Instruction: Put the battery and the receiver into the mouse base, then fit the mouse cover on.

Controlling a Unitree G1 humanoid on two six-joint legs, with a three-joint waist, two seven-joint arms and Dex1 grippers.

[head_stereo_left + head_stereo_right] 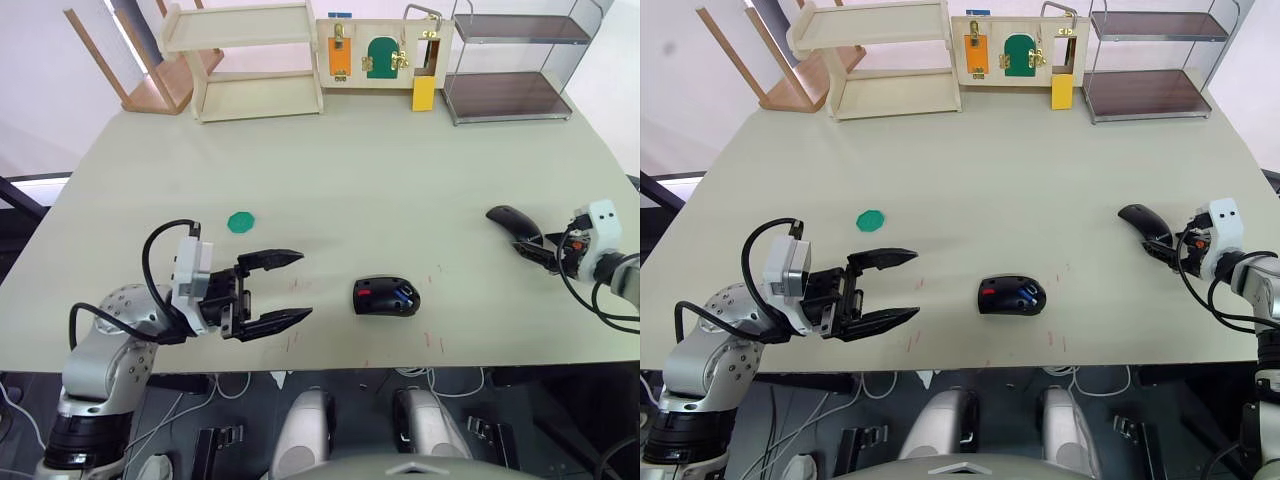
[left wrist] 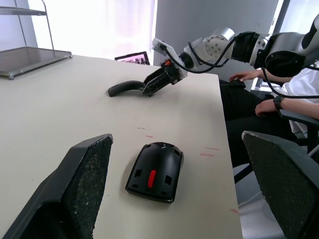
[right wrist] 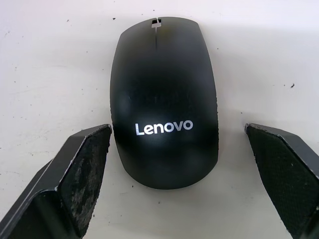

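The mouse base [image 1: 386, 297], a black oval shell with red parts, lies near the table's front edge, at the centre. A blue bit inside it is the battery [image 1: 403, 293]. I cannot make out the receiver. My left gripper [image 1: 305, 285] hovers open a short way to the left of the base, pointing at it; its fingers [image 2: 84, 184] frame the base [image 2: 154, 172] from a distance. The mouse cover [image 3: 164, 99], smooth black with a pale logo, lies at the right [image 1: 512, 222]. My right gripper [image 3: 177, 133] is open, its fingers on either side of the cover's near end.
A flat green disc [image 1: 240, 221] lies behind the left gripper. Along the far edge stand a wooden shelf [image 1: 250, 60], a latch board [image 1: 380, 52] and a metal rack [image 1: 510, 60]. A seated person [image 2: 284, 99] is beyond the table's right edge.
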